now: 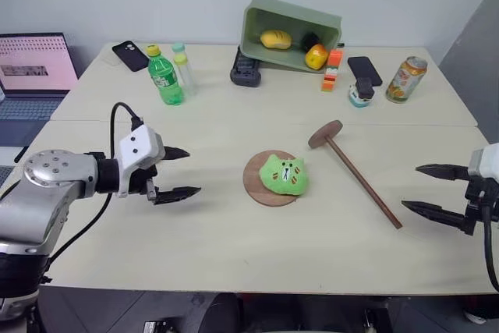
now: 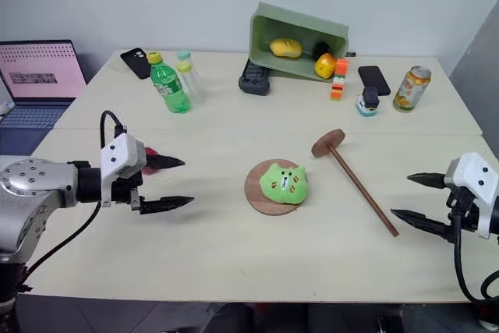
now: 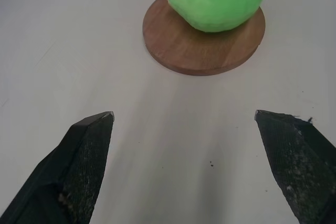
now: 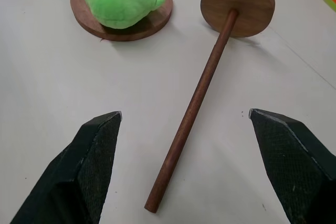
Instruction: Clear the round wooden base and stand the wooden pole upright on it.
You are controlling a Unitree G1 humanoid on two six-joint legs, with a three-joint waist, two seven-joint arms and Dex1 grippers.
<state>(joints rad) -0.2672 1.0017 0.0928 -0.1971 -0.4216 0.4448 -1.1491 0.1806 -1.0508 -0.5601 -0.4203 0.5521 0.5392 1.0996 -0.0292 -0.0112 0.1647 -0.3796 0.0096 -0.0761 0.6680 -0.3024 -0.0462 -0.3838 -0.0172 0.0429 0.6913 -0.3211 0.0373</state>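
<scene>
round wooden base (image 1: 267, 187) lay flat near the middle of the table (image 1: 234, 255), with a green plush toy (image 1: 284, 175) sitting on top of it, covering the centre and right part. the wooden pole (image 1: 360, 182) lay on its side just right of the base, not touching it, disc end toward the far side, thin end pointing near-right. left gripper (image 1: 177, 172) hovered over the table left of the base, well apart from it, fingers spread wide, holding nothing. right gripper (image 1: 429, 188) hovered at the right edge, near the pole's thin end, jaws also wide apart and empty. far side had a green bin (image 1: 290, 33) tipped on its side, green bottle (image 1: 164, 76), clear bottle (image 1: 184, 69), can (image 1: 406, 79), two phones (image 1: 129, 55) (image 1: 364, 70), laptop (image 1: 35, 68) at far left.
</scene>
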